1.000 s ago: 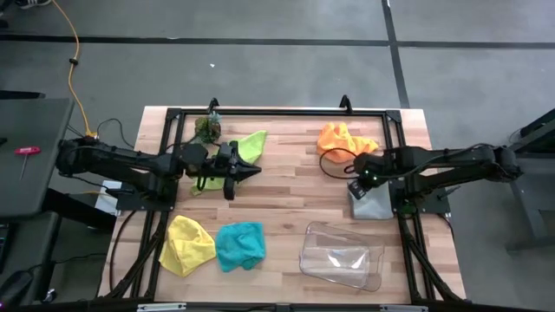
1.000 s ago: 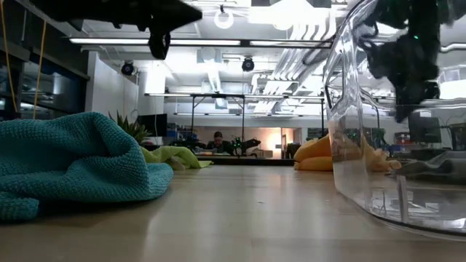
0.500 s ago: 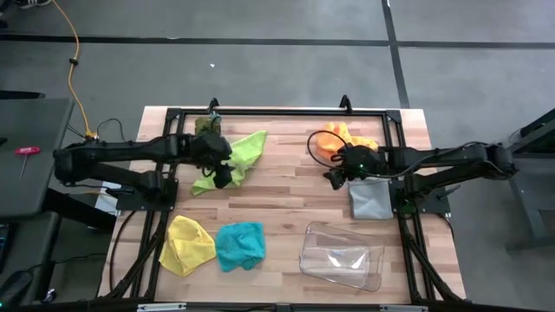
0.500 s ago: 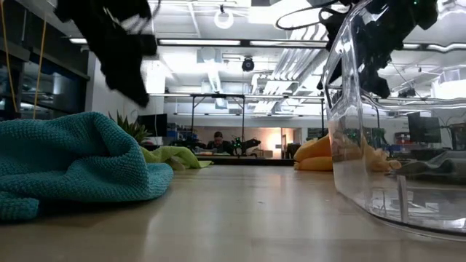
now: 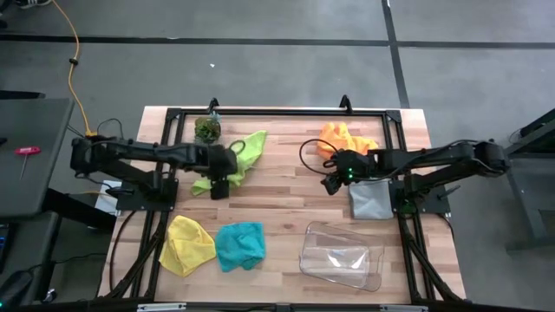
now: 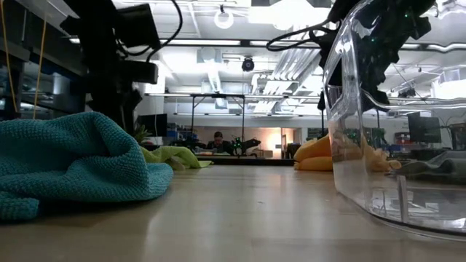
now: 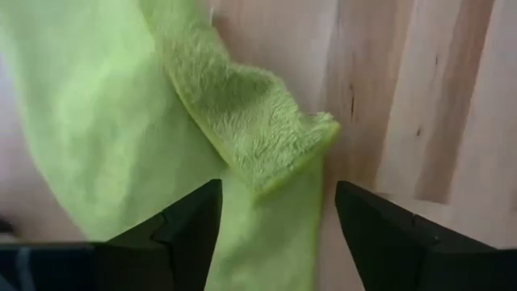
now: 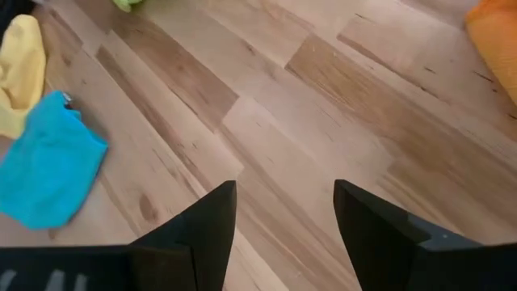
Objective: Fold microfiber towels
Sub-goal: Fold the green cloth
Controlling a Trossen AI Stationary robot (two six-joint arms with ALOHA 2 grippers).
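From overhead I have the left gripper (image 5: 221, 184) down at the near end of the lime green towel (image 5: 236, 158), which lies rumpled on the wooden table (image 5: 286, 204) at its far left part, beside the small leafy clump (image 5: 207, 129). Only my left wrist camera shows the detail there: the fingers (image 7: 186, 230) are spread wide with nothing between them, and a folded-over corner of the lime green towel (image 7: 250, 133) sits in the gap just ahead of them.

The right gripper (image 5: 333, 179) hovers over bare wood, near the orange towel (image 5: 344, 139) and just beside the grey towel (image 5: 370, 201). Its wrist camera shows the fingers (image 8: 202, 238) apart and empty, looking over planks, with the teal towel (image 8: 50, 162) and yellow towel (image 8: 24, 69) well off, and an edge of orange (image 8: 494, 40).

The high view places the yellow towel (image 5: 189, 244) and teal towel (image 5: 240, 245) side by side at the near left, touching or nearly so, and the clear plastic tray (image 5: 342, 255) at the near right. From table height the teal towel (image 6: 73, 160) fills the foreground and the tray wall (image 6: 349, 145) hides most of the right side; the lime green towel (image 6: 175, 156) is a low strip behind. Far back in the room a person (image 6: 218, 138) sits.
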